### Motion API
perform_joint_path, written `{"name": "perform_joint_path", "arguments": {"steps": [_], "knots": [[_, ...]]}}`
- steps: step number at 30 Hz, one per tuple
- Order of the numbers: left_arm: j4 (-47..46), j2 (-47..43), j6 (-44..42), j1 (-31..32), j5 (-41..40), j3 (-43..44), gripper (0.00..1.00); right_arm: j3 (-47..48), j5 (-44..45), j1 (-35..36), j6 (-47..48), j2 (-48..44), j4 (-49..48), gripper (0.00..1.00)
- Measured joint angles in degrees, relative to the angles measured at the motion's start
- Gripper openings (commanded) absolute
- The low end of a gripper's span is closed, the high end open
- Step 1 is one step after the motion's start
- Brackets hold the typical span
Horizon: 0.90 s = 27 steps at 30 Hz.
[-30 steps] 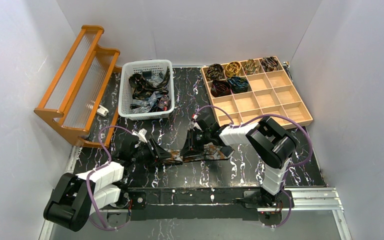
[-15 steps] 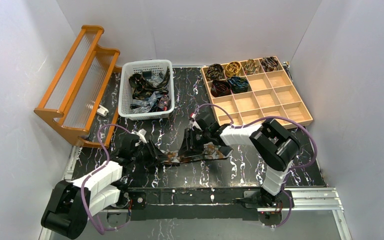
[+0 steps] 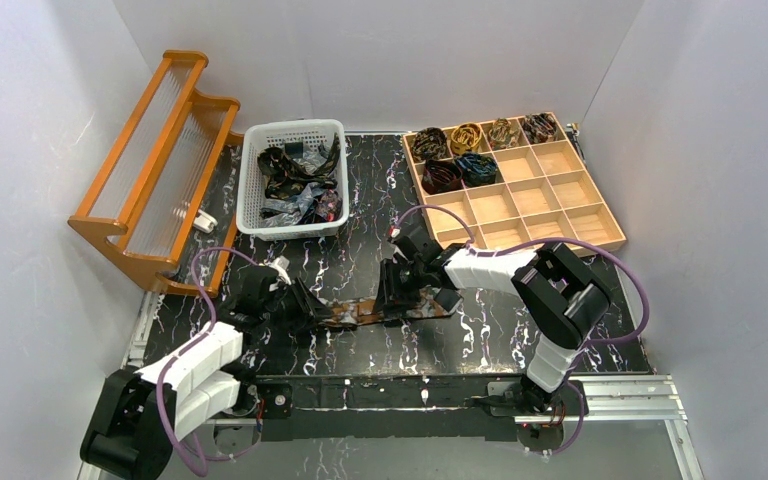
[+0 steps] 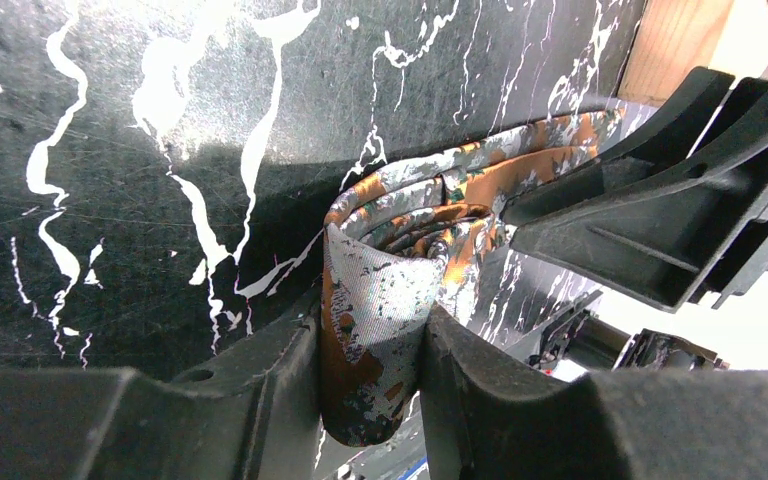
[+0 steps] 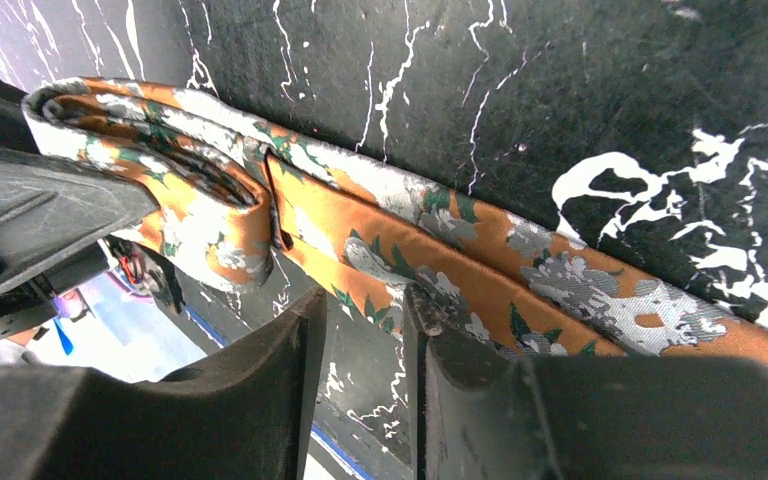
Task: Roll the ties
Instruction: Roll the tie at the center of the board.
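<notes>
A rust-orange tie with grey mottling lies flat on the black marbled table between my two grippers. My left gripper is shut on its rolled left end. In the left wrist view the coil stands on edge between the jaws of the left gripper. My right gripper sits over the flat strip just to the right of the coil. In the right wrist view its jaws stand slightly apart with bare table between them, and one fingertip rests on the tie's edge.
A white basket of loose ties stands at the back middle. A wooden grid tray at the back right holds several rolled ties in its far compartments. An orange wooden rack stands at the left.
My right gripper has shifted a little to the right along the tie. My left gripper has closed further on the coil, and its arm has shifted slightly.
</notes>
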<state>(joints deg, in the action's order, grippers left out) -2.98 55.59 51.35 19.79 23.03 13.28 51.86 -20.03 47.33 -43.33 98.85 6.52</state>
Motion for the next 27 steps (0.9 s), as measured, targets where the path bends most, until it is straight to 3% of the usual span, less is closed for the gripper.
{"name": "perform_joint_path", "arguments": {"steps": [14,22,27], "knots": [[6.58,-3.5,-0.37,0.04,-4.7,2.01,0.32,-1.77,-3.52,0.11,-4.66,0.0,0.63,0.39],[12.68,-2.4,-4.11,0.04,-7.13,6.75,0.31,-1.77,-4.52,0.68,-4.7,-1.05,0.44,0.46],[15.58,-1.29,-6.34,0.04,-9.01,10.54,0.3,-1.05,-5.73,0.7,-5.62,-2.99,-3.08,0.4]]}}
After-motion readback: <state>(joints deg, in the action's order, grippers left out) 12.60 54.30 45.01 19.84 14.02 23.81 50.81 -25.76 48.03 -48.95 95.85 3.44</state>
